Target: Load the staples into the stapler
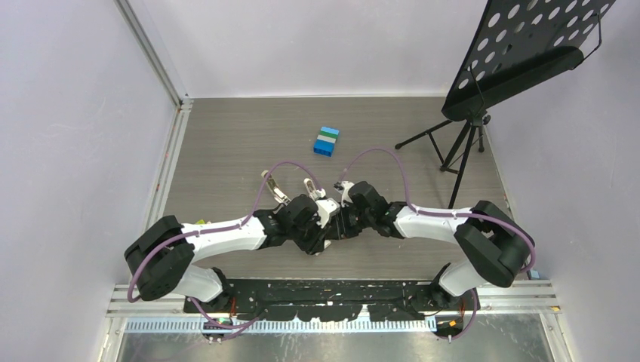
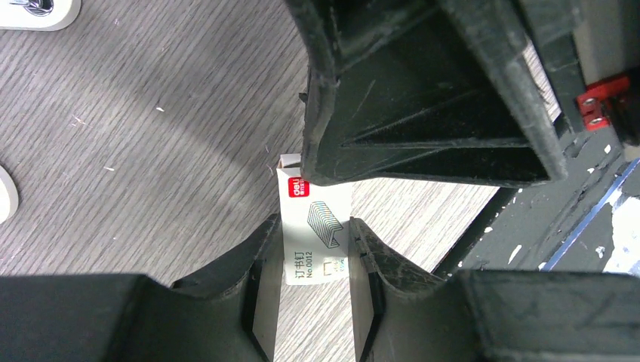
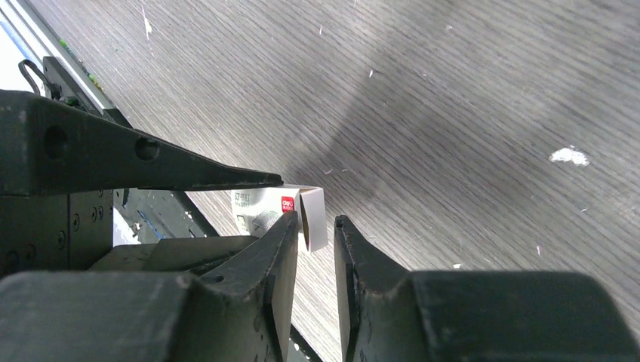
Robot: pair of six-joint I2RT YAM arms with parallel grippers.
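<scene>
Listing from the left: stapler [image 1: 276, 190], seemingly lying open on the grey wood-grain worktop [image 1: 226, 136], though it is too small to be sure. Left pincer [image 2: 315, 230]: clenched on the staples box [image 2: 321, 215], near the worktop's front edge; box white, with a red mark and a staple drawing on its face. Right pincer [image 3: 315, 222]: released, fingers slightly apart astride the box's open end flap, a gap showing on one side. Blue bricks [image 1: 326, 141]: stacked, farther back. Music stand [image 1: 521, 60]: far right.

the staples box [image 2: 317, 226] is printed white with a red mark; the table [image 1: 226, 143] is grained grey; the bricks [image 1: 327, 141] are coloured blue.
</scene>
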